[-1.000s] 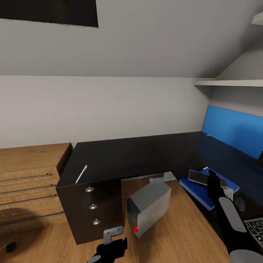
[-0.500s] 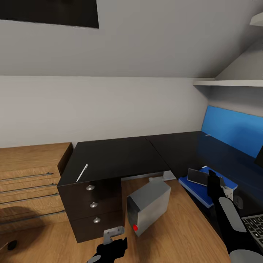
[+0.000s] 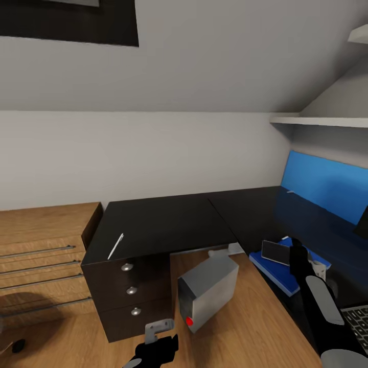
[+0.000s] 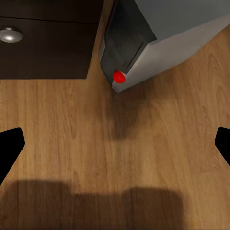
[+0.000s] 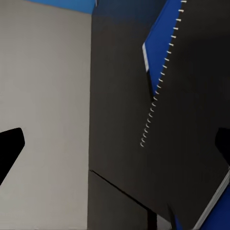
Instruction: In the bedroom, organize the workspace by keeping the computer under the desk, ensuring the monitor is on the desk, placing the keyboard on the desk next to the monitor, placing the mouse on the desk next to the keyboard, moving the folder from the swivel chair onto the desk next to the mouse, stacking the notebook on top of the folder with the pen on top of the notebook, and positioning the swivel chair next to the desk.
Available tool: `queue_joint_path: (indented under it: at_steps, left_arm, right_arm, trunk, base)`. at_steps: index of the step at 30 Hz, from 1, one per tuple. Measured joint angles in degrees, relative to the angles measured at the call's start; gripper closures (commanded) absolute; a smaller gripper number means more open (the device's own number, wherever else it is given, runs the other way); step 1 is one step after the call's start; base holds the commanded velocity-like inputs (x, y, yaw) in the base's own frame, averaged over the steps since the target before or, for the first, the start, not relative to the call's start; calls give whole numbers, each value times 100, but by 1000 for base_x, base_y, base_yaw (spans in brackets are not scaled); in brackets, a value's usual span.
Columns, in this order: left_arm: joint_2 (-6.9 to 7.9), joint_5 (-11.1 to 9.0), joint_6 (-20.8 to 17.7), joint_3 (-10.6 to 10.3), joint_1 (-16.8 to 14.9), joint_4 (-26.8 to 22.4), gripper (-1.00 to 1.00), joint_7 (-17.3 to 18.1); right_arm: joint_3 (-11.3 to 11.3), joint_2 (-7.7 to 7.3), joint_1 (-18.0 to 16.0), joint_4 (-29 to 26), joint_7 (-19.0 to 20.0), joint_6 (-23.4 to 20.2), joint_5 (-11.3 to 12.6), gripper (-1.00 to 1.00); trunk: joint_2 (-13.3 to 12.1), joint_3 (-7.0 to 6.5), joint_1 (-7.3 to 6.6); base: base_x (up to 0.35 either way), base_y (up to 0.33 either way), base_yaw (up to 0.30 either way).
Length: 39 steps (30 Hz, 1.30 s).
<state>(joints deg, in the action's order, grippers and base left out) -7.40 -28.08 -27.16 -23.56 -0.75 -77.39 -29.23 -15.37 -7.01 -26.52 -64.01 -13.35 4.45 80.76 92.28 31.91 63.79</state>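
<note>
Since the earlier frame the head camera has tilted slightly upward, so the whole scene sits a little lower in view; the objects themselves keep their places. The desk [image 3: 163,225] stands in the corner, its black top running left and along the right wall. The pen [image 3: 115,246] lies on the left section of the top, near the front edge above the drawers [image 3: 130,290]. The computer [image 3: 207,289] rests on the wooden floor [image 3: 245,327] in the desk's knee space, tilted, its dark front panel and red button facing the robot; the left wrist view shows the same corner [image 4: 143,43] beside a drawer front. The folder [image 3: 278,266] lies on the right section of the desk, with the notebook [image 3: 276,251] on top of it. A corner of the keyboard [image 3: 358,319] shows at the lower right. The left gripper [image 3: 156,347] hangs low over the floor, its fingertips [image 4: 9,148] spread wide apart with nothing between them. The right gripper [image 3: 299,258] hovers just over the folder and notebook, fingers [image 5: 9,148] likewise spread and empty.
</note>
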Motion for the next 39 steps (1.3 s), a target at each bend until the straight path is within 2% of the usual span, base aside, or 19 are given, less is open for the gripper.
queue_joint_path:
  at_steps: [15, 18, 19, 21, 22, 24, 27, 30, 33, 35, 39]
  left_arm:
    - [23, -14, -7, 72, 0, 192, -100, 2]
    - [50, -2, 2, 87, 0, 563, -100, 0]
    - [103, 2, 88, 93, 2, 1066, -100, 7]
    - [134, 6, 351, 96, 0, 1505, -100, 12]
    - [148, 2, 612, 99, 0, 1781, -100, 16]
    - [165, 5, 1405, 67, 0, 2482, -100, 18]
    - [169, 54, 1875, 45, 0, 2860, -100, 21]
    - [168, 299, 2442, 41, 1, 3397, -100, 35]
    - [166, 466, 2604, 46, 1, 3588, -100, 38]
    - [168, 585, 2719, 51, 2, 3739, -100, 45]
    - [173, 627, 2774, 66, 2, 3920, -100, 54]
  right_arm:
    - [42, 33, 0, -79, 10, -17, 35, -100]
    - [49, 38, 0, -86, 3, -17, 49, -100]
    - [62, 48, 0, -93, -4, -20, 53, -100]
    - [117, 51, 0, -98, -6, -22, 54, -100]
    - [182, 52, 0, -107, -7, -20, 55, -100]
    - [367, 55, 0, -118, -8, -16, 51, -100]
    - [468, 59, 0, -120, -8, -16, 53, -100]
    - [646, 138, 0, -121, -2, -15, 41, -100]
    - [743, 212, -1, -121, 0, -12, 29, -100]
    - [881, 312, -1, -119, -3, -8, 22, -100]
    - [1367, 380, -1, -120, -121, -7, -31, -100]
  trunk:
    - [-602, -269, -330]
    - [-722, -323, -395]
    - [-762, -340, -417]
    - [-842, -377, -461]
    - [-883, -395, -483]
    - [-963, -431, -527]
    - [-1083, -485, -593]
    - [-1084, -485, -594]
    - [-1085, -485, -594]
    - [-1084, -485, -594]
    - [-1084, -485, -594]
  base:
    - [0, 0, 0]
    - [0, 0, 0]
    - [0, 0, 0]
    - [0, 0, 0]
    - [0, 0, 0]
    - [0, 0, 0]
    - [0, 0, 10]
    - [0, 0, 117]
    - [0, 0, 207]
    - [0, 0, 257]
    - [0, 0, 250]
